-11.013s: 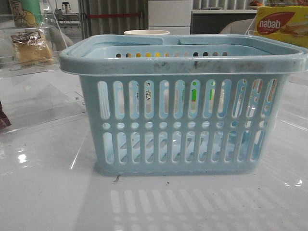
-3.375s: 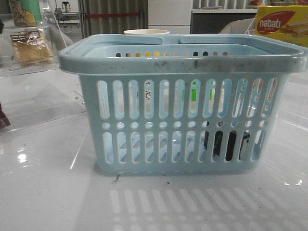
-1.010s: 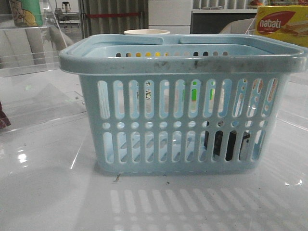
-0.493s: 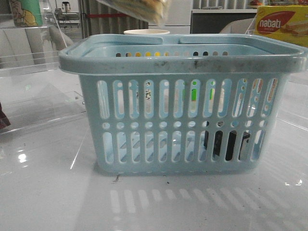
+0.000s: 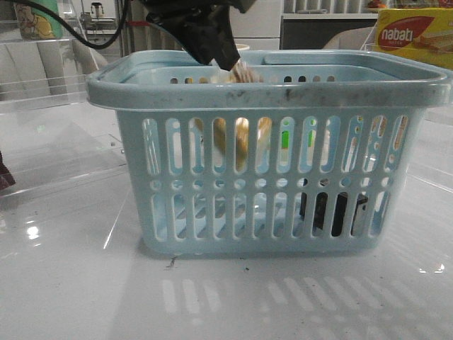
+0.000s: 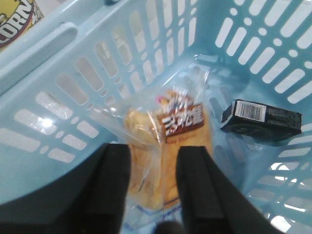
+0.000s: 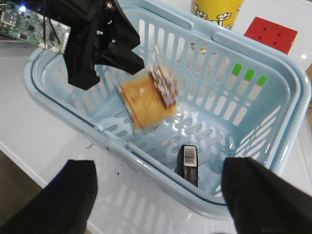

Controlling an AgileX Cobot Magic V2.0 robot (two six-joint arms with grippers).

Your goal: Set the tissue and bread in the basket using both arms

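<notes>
One item down: tissue on basket floor. Left gripper spread, bread mid-drop, may land beside tissue. Right gripper wide, empty.

Level front view; both wrist views above basket.

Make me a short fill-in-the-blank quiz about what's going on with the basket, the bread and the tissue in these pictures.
1. The tissue lies on the floor of the light blue ____.
2. The bread is below the fingers of the ____ gripper.
3. The right gripper is open and holds ____.
4. The box behind the basket in the front view reads ____.

Missing words: basket; left; nothing; nabati
</notes>
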